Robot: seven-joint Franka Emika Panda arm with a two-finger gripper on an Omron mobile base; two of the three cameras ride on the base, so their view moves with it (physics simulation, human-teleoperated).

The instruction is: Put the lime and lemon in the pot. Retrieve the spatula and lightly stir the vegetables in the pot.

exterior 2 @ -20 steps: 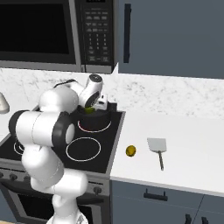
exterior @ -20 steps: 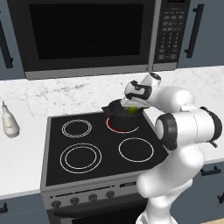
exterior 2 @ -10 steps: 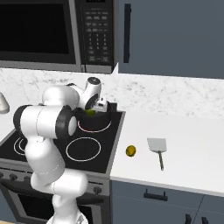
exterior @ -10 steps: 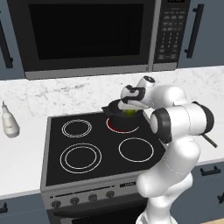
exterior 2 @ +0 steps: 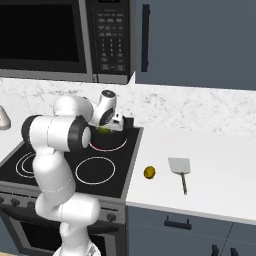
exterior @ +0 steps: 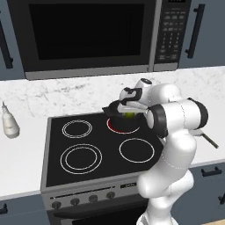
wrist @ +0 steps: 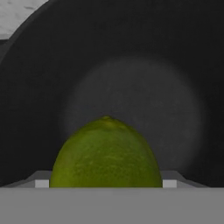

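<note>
A green lime (wrist: pixel 106 153) sits between my gripper's (wrist: pixel 106 183) two fingertips, which press on its sides. Behind it in the hand view lies the dark inside of the black pot (wrist: pixel 131 65). In the left base view the gripper (exterior: pixel 129 110) holds the lime (exterior: pixel 130 115) just over the pot (exterior: pixel 115 110) on the back right burner. The right base view shows the lime (exterior 2: pixel 103 131) at the pot (exterior 2: pixel 126 122), largely hidden by my arm. The yellow lemon (exterior 2: pixel 149 172) lies on the counter right of the stove. The spatula (exterior 2: pixel 180 167) lies beside it, blade away from me.
The black stove top (exterior: pixel 88 145) has a glowing red ring under the pot. A pale bottle (exterior: pixel 9 123) stands on the left counter. A microwave (exterior: pixel 88 35) hangs above the stove. The spatula's handle end (exterior: pixel 210 139) pokes out behind my arm.
The hand with the lime has sunk a little toward the pot, and my elbow has swung left. Lemon and spatula have not moved.
</note>
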